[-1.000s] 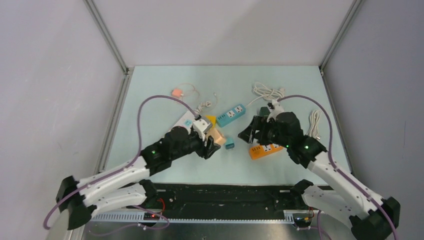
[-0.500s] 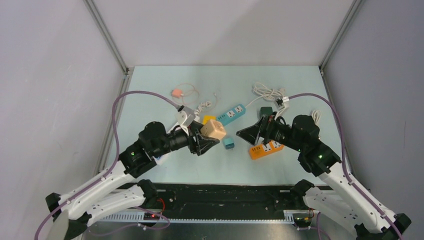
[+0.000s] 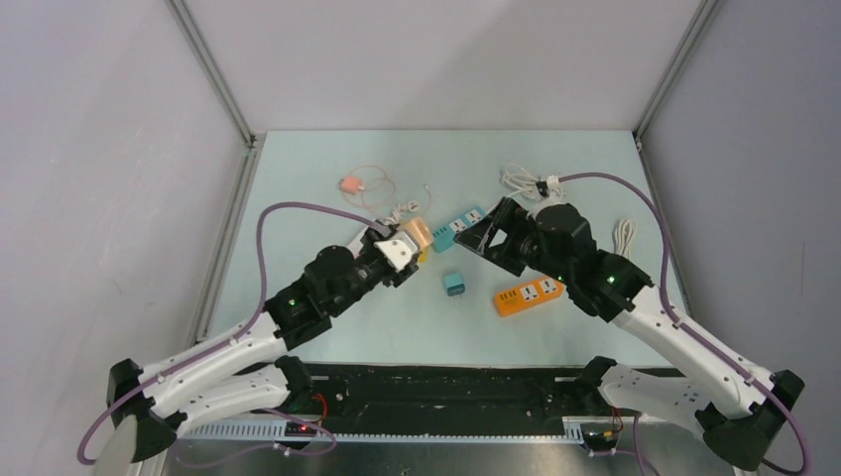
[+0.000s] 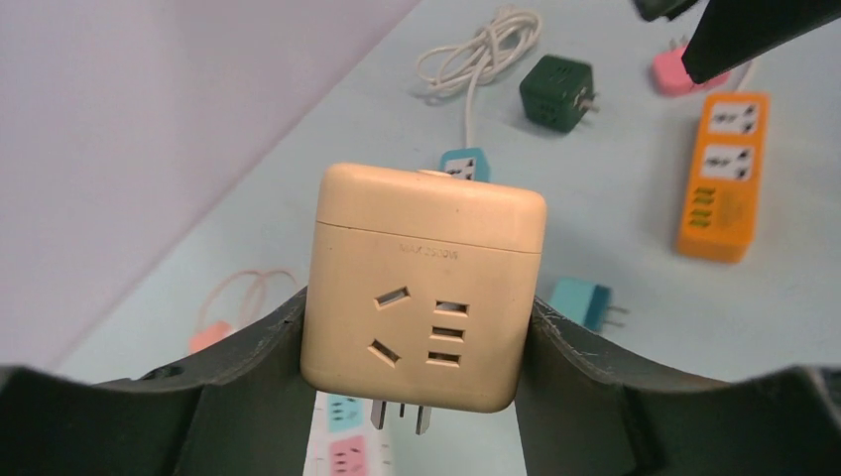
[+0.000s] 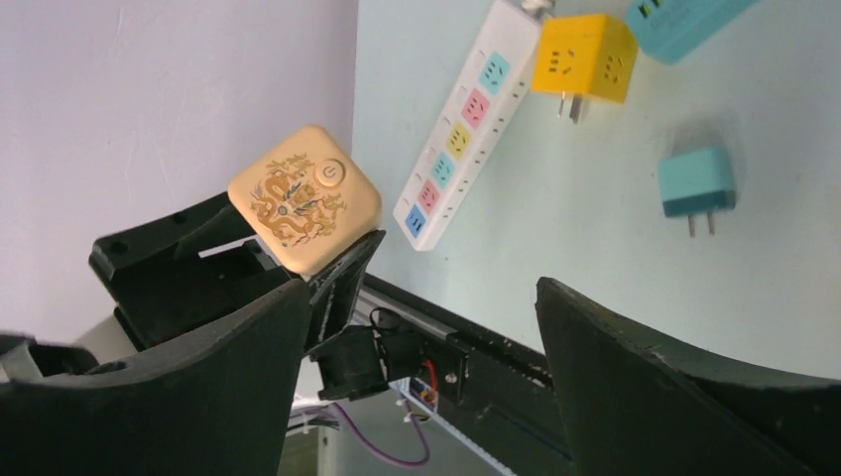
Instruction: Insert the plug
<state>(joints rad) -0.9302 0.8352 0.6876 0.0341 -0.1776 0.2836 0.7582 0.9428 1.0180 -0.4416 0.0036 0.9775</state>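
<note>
The plug (image 4: 424, 283) is a beige cube adapter with sockets on its face and metal prongs pointing down. My left gripper (image 4: 417, 332) is shut on its two sides and holds it above the table; from above the plug (image 3: 417, 234) shows just left of the blue strip. In the right wrist view its dragon-printed face (image 5: 302, 198) is turned to the camera. A white power strip (image 5: 456, 139) with coloured sockets lies under and behind the plug. My right gripper (image 5: 421, 297) is open and holds nothing, hovering right of the plug (image 3: 486, 238).
On the table lie a blue power strip (image 3: 458, 224), an orange power strip (image 3: 529, 295), a small teal plug (image 3: 454, 284), a yellow cube adapter (image 5: 583, 58), a dark green cube (image 4: 557, 91), a pink plug (image 4: 669, 71) and white cable bundles (image 3: 521, 178).
My left gripper has carried the plug toward the back of the table, close to the blue strip. The right gripper has swung back and now covers the dark green cube from above.
</note>
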